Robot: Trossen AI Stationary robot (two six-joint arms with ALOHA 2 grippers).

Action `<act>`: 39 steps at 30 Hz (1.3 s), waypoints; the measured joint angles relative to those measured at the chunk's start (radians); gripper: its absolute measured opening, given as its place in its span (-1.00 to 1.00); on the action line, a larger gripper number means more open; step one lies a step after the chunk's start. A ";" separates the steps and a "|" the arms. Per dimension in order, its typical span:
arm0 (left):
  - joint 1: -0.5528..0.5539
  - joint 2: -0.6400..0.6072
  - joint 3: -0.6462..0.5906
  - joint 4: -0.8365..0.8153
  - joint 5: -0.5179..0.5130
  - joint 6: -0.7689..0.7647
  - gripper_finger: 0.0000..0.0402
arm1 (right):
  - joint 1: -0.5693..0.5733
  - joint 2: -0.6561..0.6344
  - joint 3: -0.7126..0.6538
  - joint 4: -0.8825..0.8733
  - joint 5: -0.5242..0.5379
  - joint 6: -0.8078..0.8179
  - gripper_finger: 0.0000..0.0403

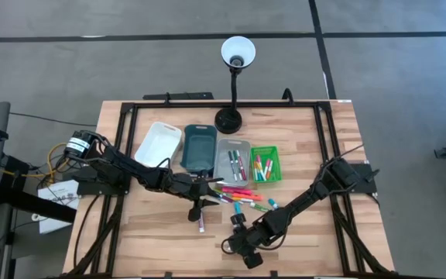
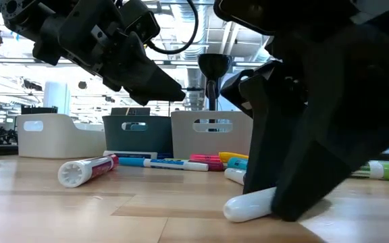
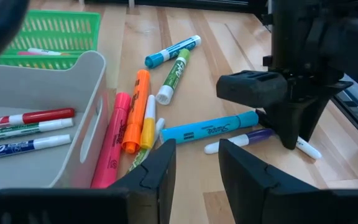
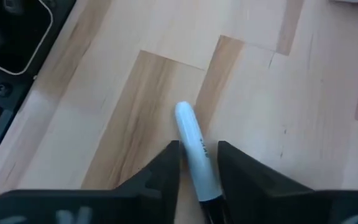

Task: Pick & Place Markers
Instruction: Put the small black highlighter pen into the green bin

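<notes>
A white marker (image 4: 194, 146) lies on the bare wood near the table's front edge, well apart from the loose pile of markers (image 1: 242, 195) beside the trays. The right gripper (image 4: 197, 163) straddles it, one finger on each side of the barrel; we judge the fingers pressed onto the marker, though contact is not certain. To do this step well, we would keep the grip square across the barrel, near its middle, and lift straight up before travelling, so the pen neither rolls out nor tips. The left gripper (image 3: 196, 163) hangs over the near edge of the pile, its fingers spread and holding nothing. A further marker (image 1: 201, 223) lies alone just in front of it. Four trays stand in a row behind the pile: a white tray (image 1: 155, 136), in which we see nothing; a dark tray (image 1: 200, 133), contents unclear; a grey tray (image 1: 224, 147) holding several markers; and a green basket (image 1: 276, 164) holding a few more.
</notes>
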 joint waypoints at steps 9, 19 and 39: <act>0.000 0.000 0.000 0.000 0.000 0.001 -0.42 | -0.005 -0.018 0.039 0.006 0.004 0.023 -0.85; 0.000 0.000 0.000 0.000 0.000 0.003 -0.42 | -0.019 -0.279 0.142 -0.471 0.379 0.127 -0.92; 0.000 0.000 0.000 0.000 0.000 0.003 -0.42 | -0.315 -0.488 -0.356 -0.666 0.578 1.171 -0.85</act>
